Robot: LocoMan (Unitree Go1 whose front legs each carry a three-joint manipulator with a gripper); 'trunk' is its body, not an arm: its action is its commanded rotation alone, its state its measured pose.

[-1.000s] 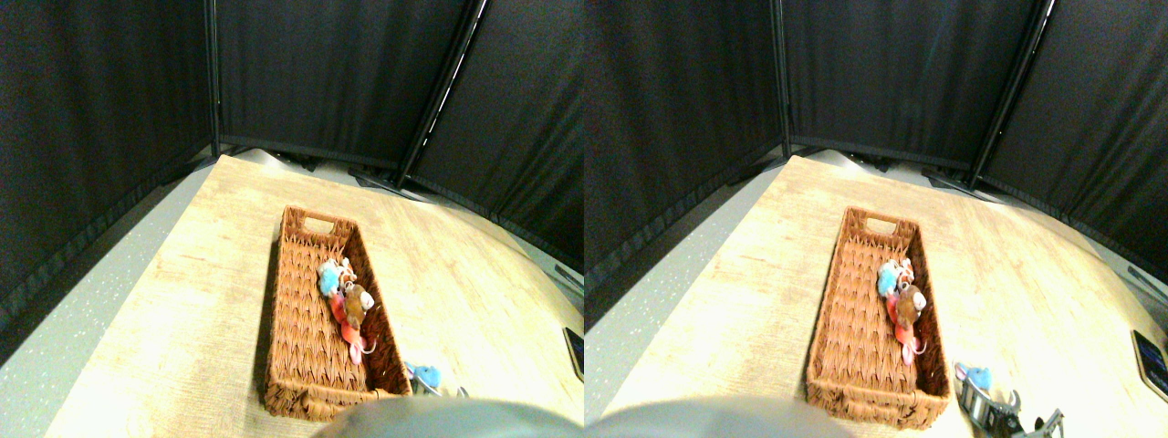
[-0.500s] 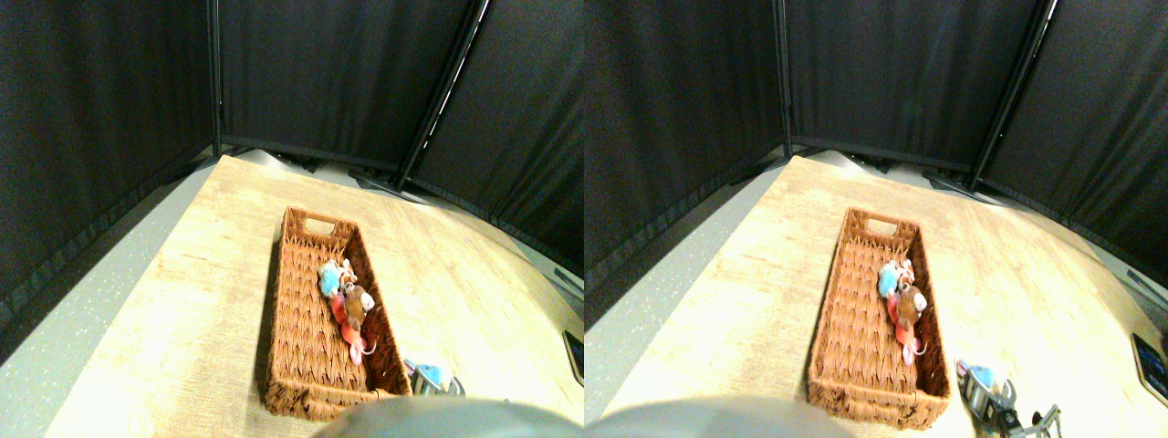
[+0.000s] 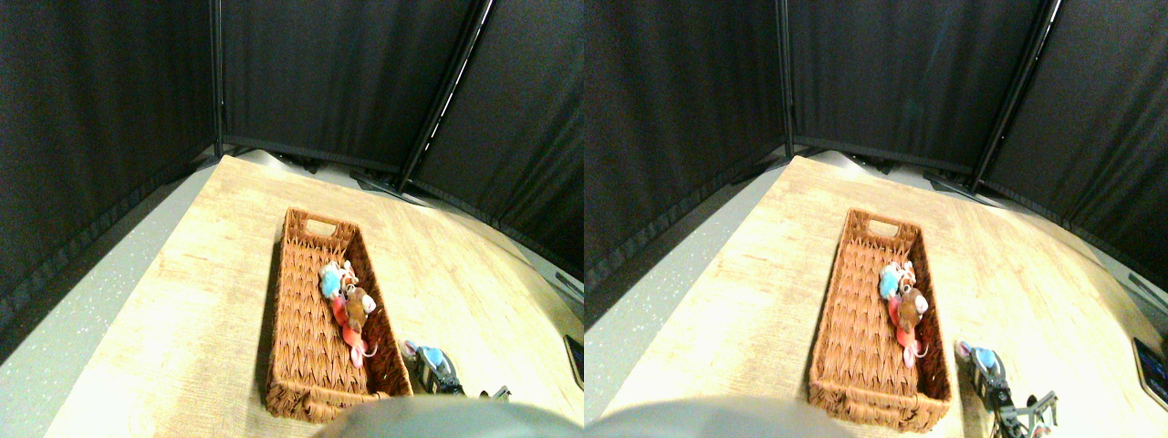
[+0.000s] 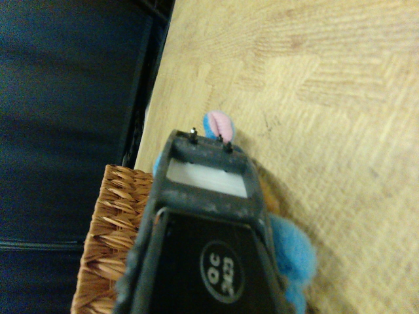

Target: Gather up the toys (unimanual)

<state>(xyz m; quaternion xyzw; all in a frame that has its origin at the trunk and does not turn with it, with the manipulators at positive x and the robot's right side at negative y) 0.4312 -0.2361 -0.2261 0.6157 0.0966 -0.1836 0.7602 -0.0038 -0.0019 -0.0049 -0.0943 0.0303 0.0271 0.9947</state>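
A woven brown basket [image 3: 301, 222] lies lengthwise on the pale wooden table. Against its right wall sit a blue toy [image 3: 328, 281], a brown toy [image 3: 358, 303] and a red toy [image 3: 345, 321] with a string tail. Just right of the basket's near corner, my right gripper [image 3: 427, 365] is shut on another blue toy [image 3: 435, 358] with a pink ear. In the wrist view this blue toy [image 4: 293, 245] bulges out beside the dark jaw, its pink ear [image 4: 219, 123] pokes past the jaw tip, and the basket's corner [image 4: 108, 226] is close alongside.
Black curtain panels [image 3: 319, 73] wall in the far side of the table. Grey floor [image 3: 82, 310] runs along the table's left edge. A dark flat object [image 3: 575, 354] lies at the right border. Bare tabletop spreads right of the basket.
My gripper has risen and shifted slightly away from me with the blue toy in it, now level with the basket's near right wall. The toys in the basket have not moved.
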